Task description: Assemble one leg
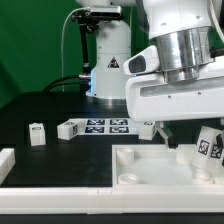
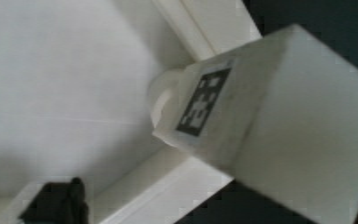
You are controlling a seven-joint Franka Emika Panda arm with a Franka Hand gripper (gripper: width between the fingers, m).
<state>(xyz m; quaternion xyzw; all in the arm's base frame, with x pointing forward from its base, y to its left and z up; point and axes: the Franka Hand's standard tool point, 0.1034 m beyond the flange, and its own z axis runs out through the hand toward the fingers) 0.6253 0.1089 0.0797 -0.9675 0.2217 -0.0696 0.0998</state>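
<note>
One leg (image 1: 207, 148), a stubby white block with a tag, stands tilted at the right corner of the white square panel (image 1: 150, 168). The wrist view shows it close up (image 2: 247, 100), tag facing the camera, leaning over the panel's raised rim (image 2: 167, 175). My gripper (image 1: 166, 134) hangs just to the exterior view's left of this leg, above the panel. One dark finger (image 2: 51, 200) shows far to one side with nothing against it, and the jaws look spread and empty. A second leg (image 1: 37, 133) stands on the black table at the exterior view's left.
The marker board (image 1: 95, 126) lies on the table behind the panel. A white rail (image 1: 60, 190) runs along the front edge, with a short white piece (image 1: 5, 160) at the far left. The white base of my own robot arm stands at the back.
</note>
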